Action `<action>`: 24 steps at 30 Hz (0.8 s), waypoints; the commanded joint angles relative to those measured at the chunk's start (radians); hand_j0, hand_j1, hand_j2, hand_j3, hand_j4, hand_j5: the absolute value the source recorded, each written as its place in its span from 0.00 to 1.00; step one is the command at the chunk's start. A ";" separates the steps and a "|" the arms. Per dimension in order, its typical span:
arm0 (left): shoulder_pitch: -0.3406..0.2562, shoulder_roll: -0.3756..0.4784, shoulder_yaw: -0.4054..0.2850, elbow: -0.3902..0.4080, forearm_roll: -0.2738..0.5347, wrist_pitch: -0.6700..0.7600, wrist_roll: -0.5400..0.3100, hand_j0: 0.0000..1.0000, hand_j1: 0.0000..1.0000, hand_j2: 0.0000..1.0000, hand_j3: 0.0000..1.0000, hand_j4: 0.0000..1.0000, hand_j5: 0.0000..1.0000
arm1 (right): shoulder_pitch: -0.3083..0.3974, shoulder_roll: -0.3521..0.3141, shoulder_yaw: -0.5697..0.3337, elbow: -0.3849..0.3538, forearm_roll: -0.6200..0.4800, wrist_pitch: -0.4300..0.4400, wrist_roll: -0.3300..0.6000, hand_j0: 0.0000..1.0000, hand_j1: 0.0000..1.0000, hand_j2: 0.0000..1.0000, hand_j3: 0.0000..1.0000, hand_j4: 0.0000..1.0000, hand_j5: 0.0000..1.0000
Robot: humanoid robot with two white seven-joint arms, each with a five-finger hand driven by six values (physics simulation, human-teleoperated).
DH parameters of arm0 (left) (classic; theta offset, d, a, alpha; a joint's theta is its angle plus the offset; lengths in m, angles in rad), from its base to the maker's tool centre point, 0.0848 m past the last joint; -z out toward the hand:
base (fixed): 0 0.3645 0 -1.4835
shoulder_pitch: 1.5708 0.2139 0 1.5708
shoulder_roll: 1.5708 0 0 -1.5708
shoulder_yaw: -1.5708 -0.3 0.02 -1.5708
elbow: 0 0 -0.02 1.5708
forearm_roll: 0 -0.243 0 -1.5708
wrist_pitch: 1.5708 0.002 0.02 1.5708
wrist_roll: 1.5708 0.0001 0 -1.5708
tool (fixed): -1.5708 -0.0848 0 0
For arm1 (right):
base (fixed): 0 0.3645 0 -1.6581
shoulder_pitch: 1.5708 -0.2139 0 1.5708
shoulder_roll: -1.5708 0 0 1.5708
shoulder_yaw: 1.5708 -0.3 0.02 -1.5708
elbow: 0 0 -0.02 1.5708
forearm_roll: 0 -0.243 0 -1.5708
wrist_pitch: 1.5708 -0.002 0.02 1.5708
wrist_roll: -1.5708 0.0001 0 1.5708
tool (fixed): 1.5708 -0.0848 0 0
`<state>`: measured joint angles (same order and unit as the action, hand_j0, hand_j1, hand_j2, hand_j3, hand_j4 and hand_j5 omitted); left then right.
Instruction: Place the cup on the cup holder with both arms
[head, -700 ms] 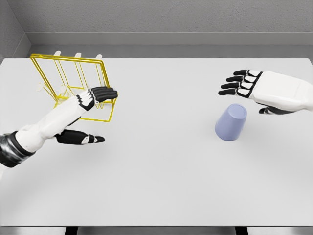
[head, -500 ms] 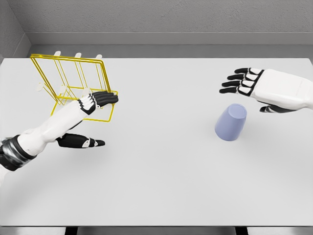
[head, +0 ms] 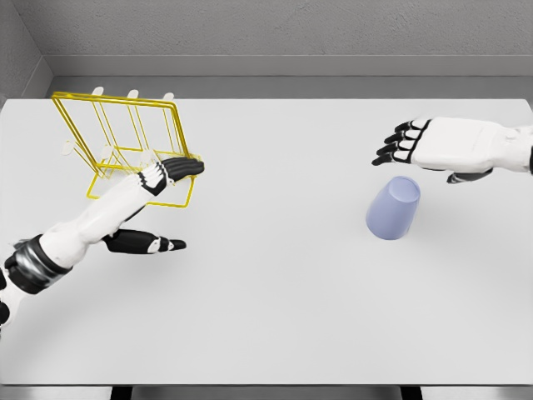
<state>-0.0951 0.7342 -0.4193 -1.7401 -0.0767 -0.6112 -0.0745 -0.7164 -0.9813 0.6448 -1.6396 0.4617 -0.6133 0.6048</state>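
Two white arms reached over a pale grey worktop (head: 275, 317) in the head view, one from each side. At the far left stood the cup holder (head: 125, 146), a yellow wire rack tilted back, with white-tipped pegs rising along its rear edge. The left hand (head: 162, 173) lay across the front right part of that rack, its dark fingers (head: 185, 166) stretched out flat and pointing right over the wire, while the thumb (head: 150, 244) stuck out separately lower down, close above the worktop; the hand was released and grasping nothing (whether the fingers actually touched the wire could not be told). Its forearm ran down to the lower left edge, ending in a dark banded cuff. On the right half of the worktop was the cup (head: 393, 208), a lavender-blue tumbler standing upside down, its closed base facing up and leaning slightly toward the right, with a soft shadow beside it. It stood well apart from the cup holder, with bare worktop between them. The right hand (head: 433, 143) hovered just behind and above the cup, palm turned down, its black fingertips (head: 391, 150) loosely extended toward the left and its thumb hanging beneath near the wrist. It too was released, apart from the cup and holding nothing. Behind the worktop rose a grey wall.
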 commanded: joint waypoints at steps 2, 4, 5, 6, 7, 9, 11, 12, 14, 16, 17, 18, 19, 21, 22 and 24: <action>-0.002 -0.009 -0.114 0.050 0.107 0.000 -0.001 1.00 1.00 1.00 1.00 1.00 1.00 | 0.000 0.039 0.050 0.009 0.077 0.002 0.006 0.98 0.98 0.98 0.98 0.98 0.98; -0.005 -0.010 -0.173 0.076 0.153 0.000 -0.002 1.00 1.00 1.00 1.00 1.00 1.00 | 0.000 0.038 0.056 0.012 0.109 0.002 0.006 0.98 0.98 0.98 0.98 0.98 0.98; -0.005 -0.010 -0.183 0.076 0.193 0.000 -0.002 1.00 1.00 1.00 1.00 1.00 1.00 | 0.000 0.038 0.065 0.012 0.120 0.002 0.006 0.98 0.98 0.98 0.98 0.98 0.98; -0.008 -0.010 -0.200 0.074 0.242 0.000 -0.004 1.00 1.00 1.00 1.00 1.00 1.00 | 0.000 0.039 0.079 0.012 0.132 0.002 0.006 0.98 0.98 0.98 0.98 0.98 0.98; -0.011 -0.010 -0.213 0.073 0.262 0.000 -0.011 1.00 1.00 1.00 1.00 1.00 1.00 | 0.000 0.046 0.084 0.012 0.141 0.002 0.006 0.98 0.98 0.98 0.98 0.98 0.98; -0.012 -0.010 -0.242 0.074 0.307 0.000 -0.017 1.00 1.00 1.00 1.00 1.00 1.00 | 0.000 0.047 0.087 0.012 0.144 0.002 0.006 0.98 0.98 0.98 0.98 0.98 0.98; -0.020 -0.012 -0.243 0.056 0.417 0.074 -0.073 1.00 1.00 1.00 1.00 1.00 1.00 | 0.000 0.052 0.099 0.012 0.146 0.002 0.006 0.97 0.97 0.97 0.97 0.97 0.97; -0.023 -0.012 -0.242 0.054 0.460 0.134 -0.097 1.00 1.00 1.00 1.00 1.00 1.00 | 0.000 0.061 0.104 0.012 0.155 0.002 0.006 0.97 0.97 0.97 0.97 0.97 0.97; -0.025 -0.013 -0.242 0.060 0.506 0.188 -0.099 1.00 1.00 1.00 1.00 1.00 1.00 | 0.002 0.061 0.104 0.011 0.156 0.002 0.006 0.97 0.97 0.97 0.97 0.97 0.97; -0.025 -0.022 -0.242 0.067 0.561 0.232 -0.108 1.00 1.00 1.00 1.00 1.00 1.00 | 0.002 0.061 0.104 0.006 0.156 0.002 0.006 0.97 0.97 0.97 0.97 0.97 0.97; -0.026 -0.027 -0.242 0.068 0.591 0.251 -0.108 1.00 1.00 1.00 1.00 1.00 1.00 | 0.000 0.061 0.104 0.006 0.156 0.002 0.006 0.97 0.97 0.97 0.97 0.97 0.97; -0.025 -0.029 -0.242 0.068 0.617 0.254 -0.108 1.00 1.00 1.00 1.00 1.00 1.00 | 0.002 0.061 0.104 0.004 0.156 0.002 0.006 0.97 0.97 0.97 0.97 0.97 0.97; -0.025 -0.029 -0.242 0.068 0.635 0.268 -0.110 1.00 1.00 1.00 1.00 1.00 1.00 | 0.002 0.061 0.104 0.004 0.156 0.002 0.006 0.97 0.97 0.97 0.97 0.97 0.97; -0.025 -0.041 -0.242 0.083 0.666 0.269 -0.110 1.00 1.00 1.00 1.00 1.00 1.00 | 0.002 0.061 0.105 0.004 0.158 0.002 0.006 0.93 0.93 0.93 0.93 0.93 0.93; -0.025 -0.049 -0.242 0.091 0.673 0.283 -0.110 1.00 1.00 1.00 1.00 1.00 1.00 | 0.002 0.061 0.107 0.004 0.158 0.002 0.006 0.91 0.91 0.91 0.91 0.91 0.91; -0.026 -0.052 -0.242 0.091 0.713 0.320 -0.110 1.00 1.00 1.00 1.00 1.00 1.00 | 0.002 0.059 0.125 0.003 0.160 0.002 0.006 0.89 0.89 0.89 0.89 0.89 0.89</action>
<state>-0.1212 0.6887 -0.6611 -1.6548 0.5932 -0.3201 -0.1827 -0.7148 -0.9205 0.7605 -1.6355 0.6225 -0.6130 0.6112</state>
